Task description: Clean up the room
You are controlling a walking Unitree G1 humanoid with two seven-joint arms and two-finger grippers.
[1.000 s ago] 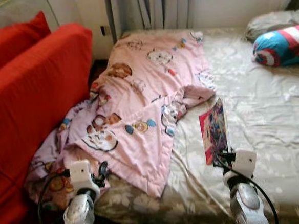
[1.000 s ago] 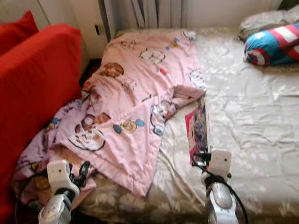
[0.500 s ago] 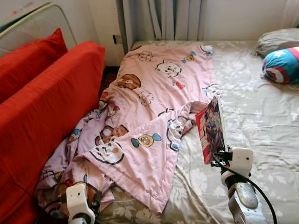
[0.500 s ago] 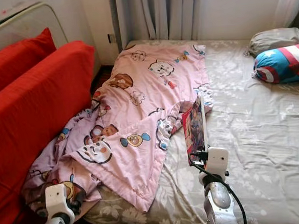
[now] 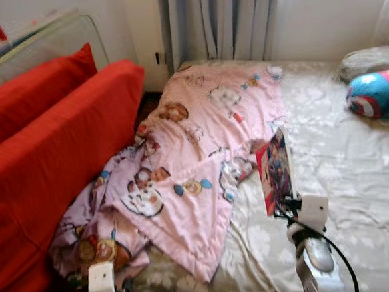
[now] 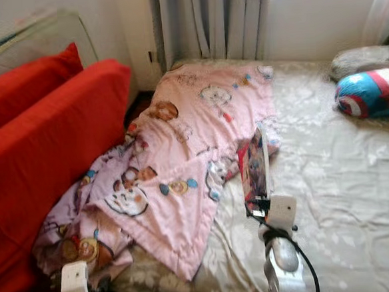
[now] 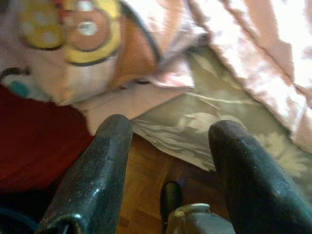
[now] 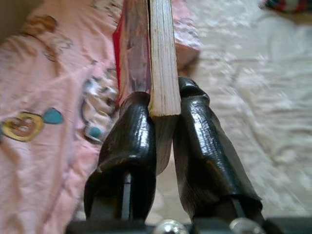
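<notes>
The book was held upright, its long axis running nearly vertical and its lower edge seated between the two black fingers of the right gripper. In the right wrist view the fingers were seen closed against both faces of the volume, the red cover on one side and the pale page block on the other, with no gap to either side. The book therefore stood directly above and in line with the claw, clear of the bedsheet below it. The pictured cover was turned toward the pink cartoon-print blanket, which lay just beside it, crumpled across the robot's left half of the bed and spilling over the near corner toward the red sofa. A blue, red and white pillow lay well apart at the far right.

The left gripper was held low by the bed's near corner, its fingers parted and holding nothing; floor and the hanging edges of sheet and blanket were seen between them.

Since the book was already carried on the right, any set-down was judged to fall to that arm, and the upright long axis would have to be tipped flat unless the book was to be stood on edge.
</notes>
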